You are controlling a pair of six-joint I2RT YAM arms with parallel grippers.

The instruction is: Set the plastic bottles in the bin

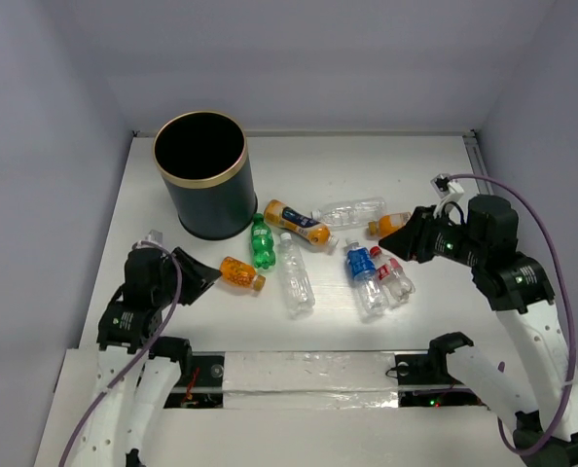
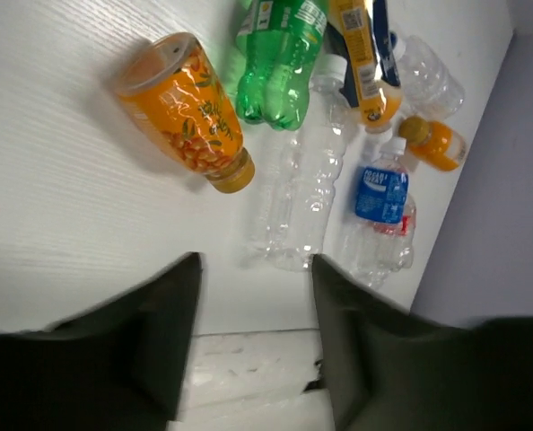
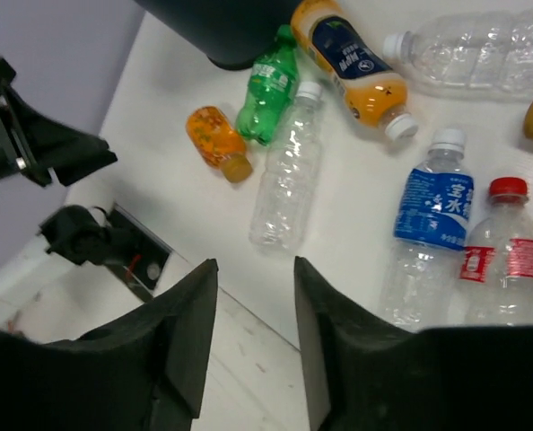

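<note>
The bin [image 1: 199, 175], dark with a gold rim, stands upright at the back left. Several plastic bottles lie in a cluster to its right. They include a small orange bottle [image 1: 240, 273], a green one [image 1: 262, 243], a clear one [image 1: 294, 274], an orange one with a navy label [image 1: 297, 222], a blue-labelled one [image 1: 364, 277] and a red-labelled one [image 1: 393, 277]. My left gripper [image 1: 199, 275] [image 2: 256, 260] hovers open just left of the small orange bottle [image 2: 184, 108], holding nothing. My right gripper [image 1: 398, 241] [image 3: 254, 265] is open and empty above the cluster's right side, near a small orange bottle [image 1: 386, 226].
A large clear bottle [image 1: 352, 211] lies at the back of the cluster. White walls close in the table on the left, back and right. A taped strip [image 1: 308, 375] runs along the near edge between the arm bases. A purple cable [image 1: 552, 243] loops off the right arm.
</note>
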